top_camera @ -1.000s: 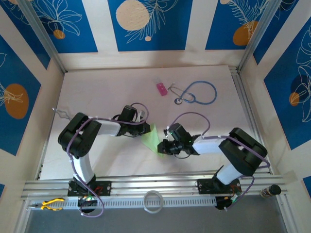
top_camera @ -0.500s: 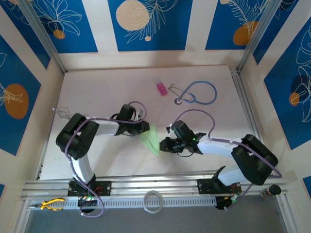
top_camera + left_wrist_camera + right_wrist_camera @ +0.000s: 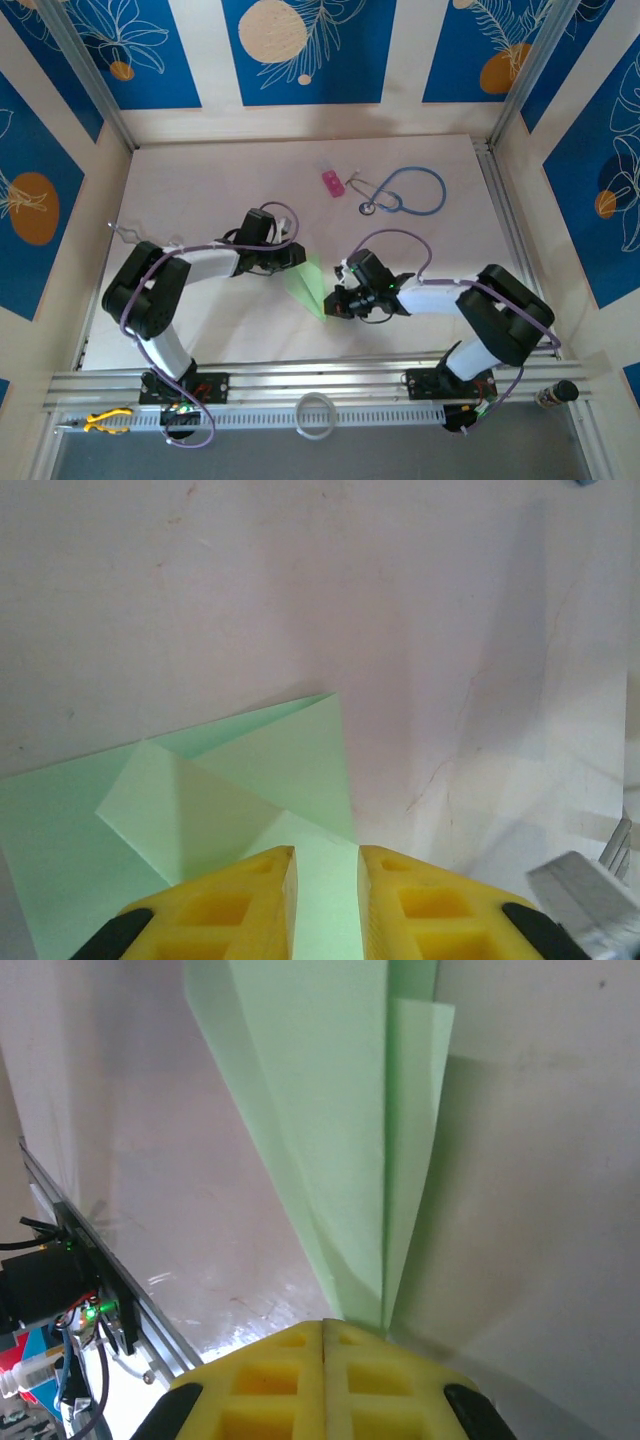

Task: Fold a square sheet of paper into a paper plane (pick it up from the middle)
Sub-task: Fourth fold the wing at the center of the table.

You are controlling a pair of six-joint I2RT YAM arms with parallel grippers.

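Note:
The square sheet of paper (image 3: 308, 283) is light green and folded into a narrow, pointed paper plane shape, lying on the white table between the two arms. My left gripper (image 3: 300, 258) is at its far end. In the left wrist view the left gripper (image 3: 325, 865) stands slightly open, and the folded paper (image 3: 250, 770) shows through the gap and beneath the fingers. My right gripper (image 3: 334, 305) is at the paper's near tip. In the right wrist view the right gripper (image 3: 324, 1325) is shut, and the paper's (image 3: 330, 1110) narrow end runs in under the right fingertip (image 3: 400, 1360), beside the seam.
A small pink block (image 3: 332, 182) and a blue stethoscope (image 3: 405, 190) lie at the back of the table. On the front rail sit a white ring (image 3: 316, 415) and a yellow-handled tool (image 3: 105, 420). The metal rail (image 3: 90, 1260) runs in front of the right gripper.
The left jaws have parted a little over the paper's far end. The right jaws have closed at the near tip. The paper has shifted slightly on the table.

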